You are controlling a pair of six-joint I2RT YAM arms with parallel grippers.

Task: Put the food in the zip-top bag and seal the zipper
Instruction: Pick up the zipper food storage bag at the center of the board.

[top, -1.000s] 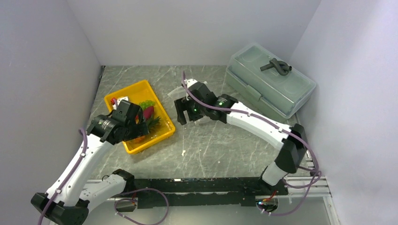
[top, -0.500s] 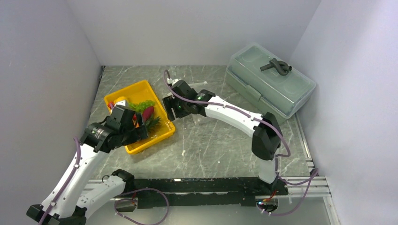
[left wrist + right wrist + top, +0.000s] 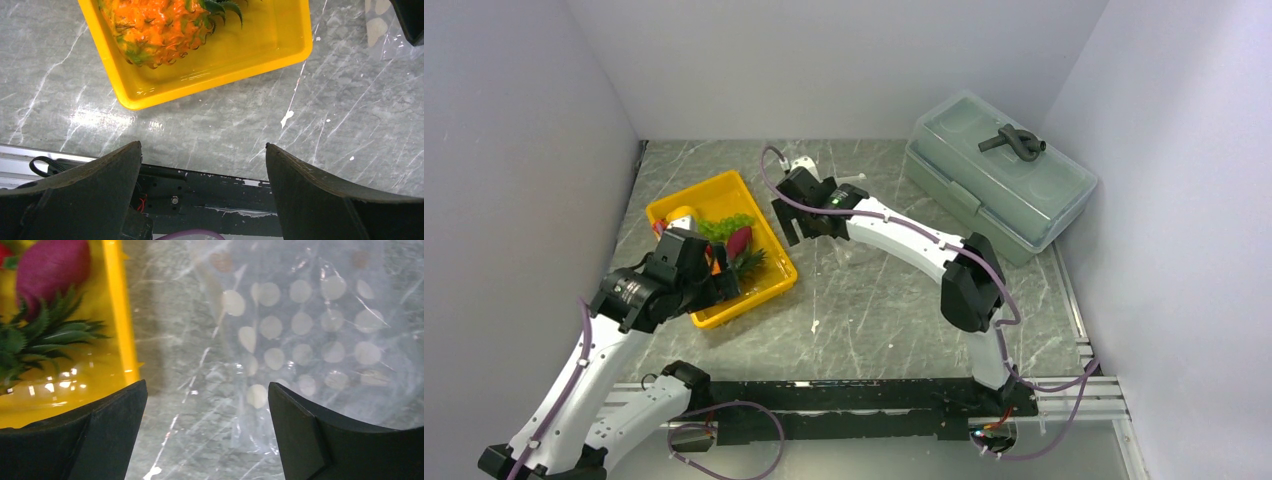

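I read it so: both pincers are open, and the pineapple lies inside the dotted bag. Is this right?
Not quite. The pineapple lies in the yellow tray, not in the bag; the left wrist view shows it. The left pincer and the right pincer are indeed open.

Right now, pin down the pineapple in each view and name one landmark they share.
Top external: the pineapple lies left of centre, at the near end of the yellow tray.
Left wrist: its orange body fills the top, left of centre.
Right wrist: only its green crown shows, at the left edge.
Shared landmark: the yellow tray, in all three.
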